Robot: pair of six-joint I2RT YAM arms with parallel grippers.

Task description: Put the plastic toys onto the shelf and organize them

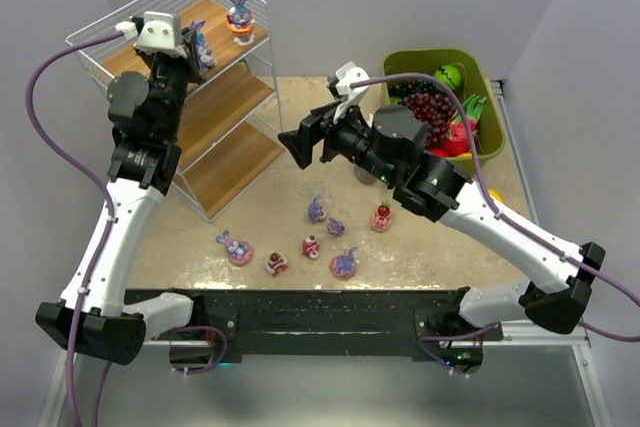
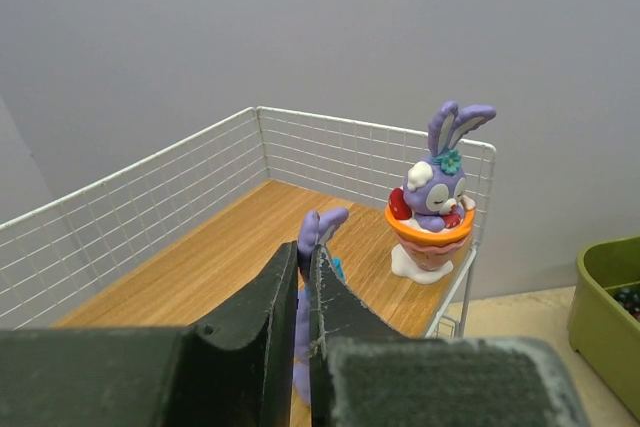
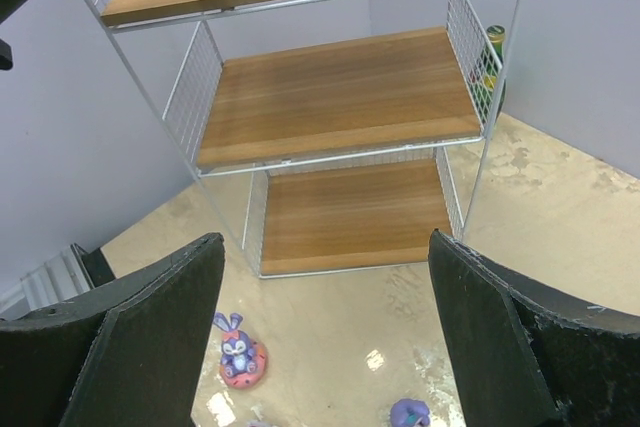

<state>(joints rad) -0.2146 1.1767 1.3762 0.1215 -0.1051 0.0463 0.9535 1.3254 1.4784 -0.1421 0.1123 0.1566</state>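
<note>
Arms: left arm (image 1: 110, 237) reaches up to the shelf (image 1: 225, 97) top; right arm (image 1: 500, 222) stretches high to the right of it.
Shelf: three wooden tiers in white wire, far left on the table (image 1: 400, 259); middle and bottom tiers bare.
Bin (image 1: 396, 59): olive, right of the shelf, holding fake fruit (image 1: 430, 107).
Right gripper (image 3: 327, 242): fingers wide apart, empty, hovering right of the shelf, facing it.
Left gripper (image 2: 305, 259): over the top tier, fingers almost together, holding nothing.
Loose toys (image 1: 344, 264): seven on the table in front of the shelf, nearest the right gripper.
Potted bunny (image 2: 432, 212): upright at the top tier's front right corner.
Free bunny (image 2: 322, 223): purple, just beyond the left fingertips; seems to rest on the top tier, just short of the potted bunny.
Next move: likely the empty left fingers open, then close again; the bunny stands just beyond them.
</note>
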